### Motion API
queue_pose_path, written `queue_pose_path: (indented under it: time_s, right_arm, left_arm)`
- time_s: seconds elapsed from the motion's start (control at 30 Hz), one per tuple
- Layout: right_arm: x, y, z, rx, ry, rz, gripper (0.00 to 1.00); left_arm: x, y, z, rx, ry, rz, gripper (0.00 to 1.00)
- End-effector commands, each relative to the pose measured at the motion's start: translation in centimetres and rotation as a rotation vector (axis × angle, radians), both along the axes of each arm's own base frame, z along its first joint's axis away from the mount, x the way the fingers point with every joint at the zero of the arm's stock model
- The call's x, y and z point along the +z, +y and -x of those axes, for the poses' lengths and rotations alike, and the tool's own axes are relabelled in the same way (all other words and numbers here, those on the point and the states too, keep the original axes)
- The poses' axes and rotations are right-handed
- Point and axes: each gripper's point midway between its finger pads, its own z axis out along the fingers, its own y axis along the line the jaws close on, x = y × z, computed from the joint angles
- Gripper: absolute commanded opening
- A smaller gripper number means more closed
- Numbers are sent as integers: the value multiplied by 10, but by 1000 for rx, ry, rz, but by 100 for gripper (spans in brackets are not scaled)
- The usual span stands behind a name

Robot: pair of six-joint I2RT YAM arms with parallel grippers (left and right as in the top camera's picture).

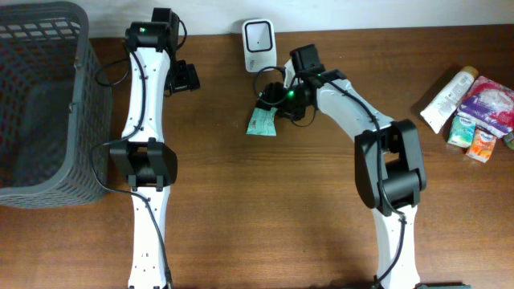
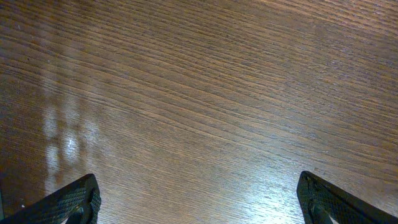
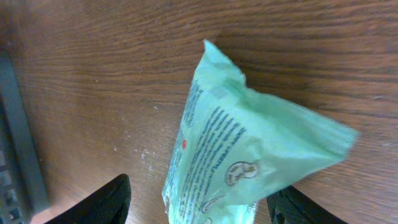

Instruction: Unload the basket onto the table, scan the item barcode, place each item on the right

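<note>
Overhead shows one green packet, one scanner, one basket.

This looks like a shop checkout. A white boxy barcode scanner stands at the far edge of the brown wooden tabletop. A grey plastic mesh basket is at its left edge and colourful packaged goods at its right edge.

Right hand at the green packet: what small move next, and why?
Probably close the right hand on the green packet and lift it. Its fingers stand apart on either side, not clamping, and the packet lies short of the white scanner.
</note>
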Motion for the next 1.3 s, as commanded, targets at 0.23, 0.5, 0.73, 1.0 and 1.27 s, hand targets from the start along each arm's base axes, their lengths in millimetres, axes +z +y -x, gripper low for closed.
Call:
queue_pose_path:
  time_s: [0.23,0.5,0.73,1.0,1.27]
  right_arm:
    - [-22,1,6,-12,20,86,49]
    - [-26,-7,54,272,84,147,26]
    - [3,-32,80,427,156,268,49]
    - [14,-50,105,409,298,276,52]
    - [-13,-25,90,368,264,271,47]
  left_arm:
    - [17,2,-1,12,-34,-7,99]
    - [17,2,-1,12,-34,-7,99]
    - [17,2,-1,12,-34,-7,99]
    - [17,2,-1,12,-34,-7,99]
    - [17,2,-1,12,-34,-7,99]
